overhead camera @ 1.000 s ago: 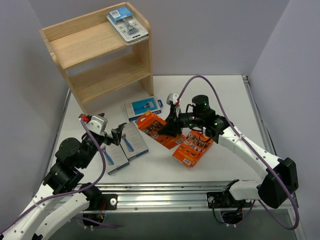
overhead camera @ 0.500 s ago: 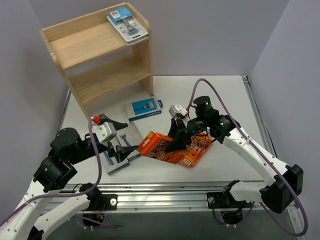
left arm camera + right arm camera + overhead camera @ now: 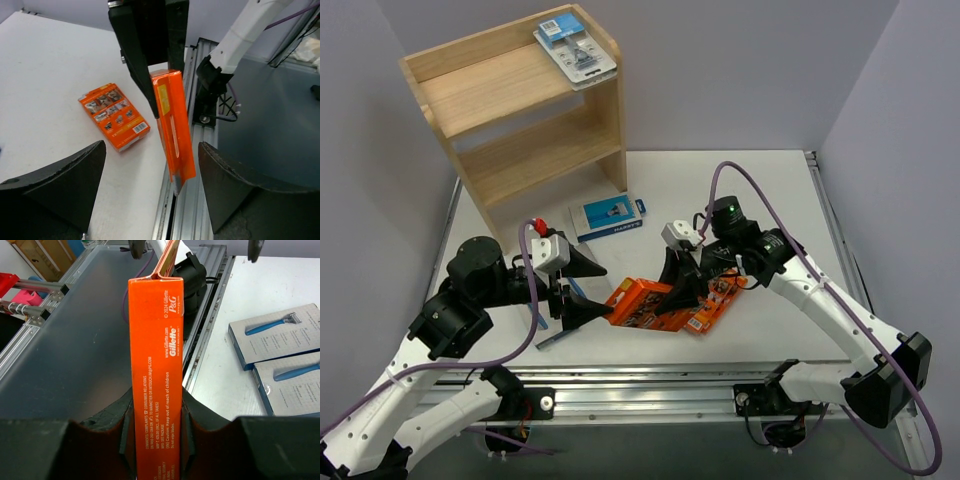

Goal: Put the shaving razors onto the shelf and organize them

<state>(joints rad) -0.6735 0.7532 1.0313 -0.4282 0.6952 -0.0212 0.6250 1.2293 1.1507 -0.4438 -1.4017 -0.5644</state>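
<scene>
Right tool, centre of the overhead view, well above the table: closed narrow on an orange box. Its fingers press the two broad faces at one end. The box is turned on edge, free end pointing toward the left of the frame; its lower edge is clear of the table. Left tool is just beside that free end, jaws spread wide and holding nothing. From its own camera the box shows in the gap ahead of the fingers, apart from both. Second orange box lies flat on the table, printed face up, just beside the right tool and partly hidden by it from above. Two grey-and-blue boxes lie flat side by side, lower left of centre in the overhead view, mostly covered there by the left arm. Third grey-and-blue box lies alone on the table near the foot of the shelf, which stands at upper left. Blister pack lies flat on the shelf's top tier, at the right-hand end.
</scene>
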